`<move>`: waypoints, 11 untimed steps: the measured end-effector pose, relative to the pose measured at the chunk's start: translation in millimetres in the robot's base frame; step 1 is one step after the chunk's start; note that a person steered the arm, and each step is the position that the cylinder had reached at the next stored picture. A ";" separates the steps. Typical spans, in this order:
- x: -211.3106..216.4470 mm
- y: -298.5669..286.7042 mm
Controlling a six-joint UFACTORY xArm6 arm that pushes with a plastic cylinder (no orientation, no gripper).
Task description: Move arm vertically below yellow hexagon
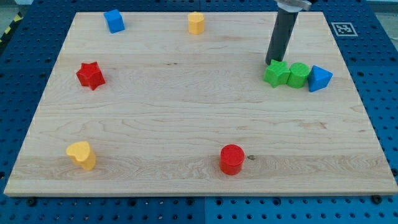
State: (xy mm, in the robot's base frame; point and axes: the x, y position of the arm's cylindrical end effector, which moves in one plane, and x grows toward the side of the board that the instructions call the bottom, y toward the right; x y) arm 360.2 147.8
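The yellow hexagon [196, 22] stands near the view's top edge of the wooden board [186, 118], a little left of centre. My tip [270, 63] is far to its right and lower, touching or just above the top-left of a green star block [276, 73]. The rod rises up and to the right out of the view's top.
A green cylinder [298, 74] and a blue triangular block [319, 78] sit in a row right of the green star. A blue cube [114, 20] is at top left, a red star [91, 75] at left, a yellow heart [82, 155] at bottom left, a red cylinder [232, 158] at bottom centre.
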 end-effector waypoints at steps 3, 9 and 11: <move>-8.5 -68.2; -10.5 -96.1; -27.1 -190.6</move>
